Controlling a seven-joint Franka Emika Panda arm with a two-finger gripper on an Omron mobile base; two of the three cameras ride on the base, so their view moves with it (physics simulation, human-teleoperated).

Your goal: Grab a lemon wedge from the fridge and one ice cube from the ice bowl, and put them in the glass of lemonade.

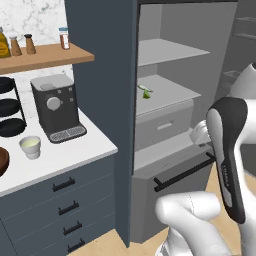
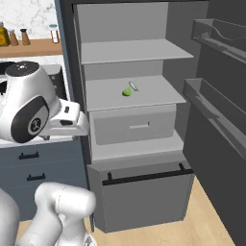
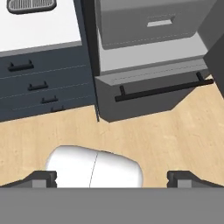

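In the left base view the fridge (image 1: 165,100) stands open, its light grey shelves bare except for the lemon wedge (image 1: 145,92), a tiny yellow-green sliver lying on the middle shelf near its left side, and a thin pale piece with a green edge beside it. On the white counter (image 1: 75,150) to the left sits the glass of lemonade (image 1: 30,147), a small pale cream cup with pale liquid, just in front of a dark coffee machine (image 1: 55,107). The rim of the reddish-brown ice bowl (image 1: 2,161) shows at the left edge. The white arm rises at lower right, its dark-faced link upright in front of the fridge's lower drawer (image 1: 170,185).

In the right base view the wedge (image 2: 128,91) lies on the same shelf, above a small inner drawer. The arm's rounded joint sits at left, level with that drawer. Bottles on the wooden shelf (image 2: 33,47) are too small for any label to be read.

In the hand view the gripper (image 3: 112,178) points down at the wooden floor (image 3: 175,135), its dark fingertips (image 3: 41,178) spread wide and holding nothing.
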